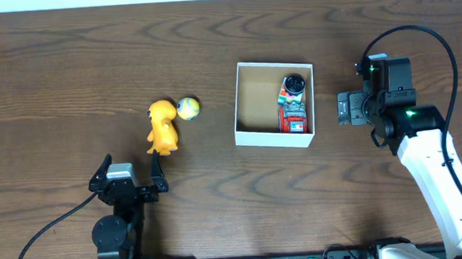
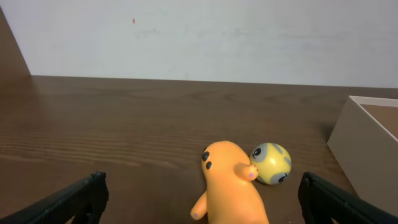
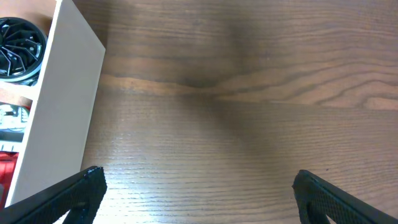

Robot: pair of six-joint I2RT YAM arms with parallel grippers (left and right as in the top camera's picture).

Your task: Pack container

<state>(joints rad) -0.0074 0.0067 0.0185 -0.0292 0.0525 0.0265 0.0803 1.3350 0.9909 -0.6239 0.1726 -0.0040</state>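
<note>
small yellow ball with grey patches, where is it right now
Overhead view: the small yellow ball lies on the table left of the square white cardboard box, right beside the head of the orange toy figure.

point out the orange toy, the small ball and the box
orange toy (image 1: 163, 127), overhead view, middle of its body
small ball (image 1: 188, 108), overhead view, its centre
box (image 1: 273, 138), overhead view, white front wall
</note>
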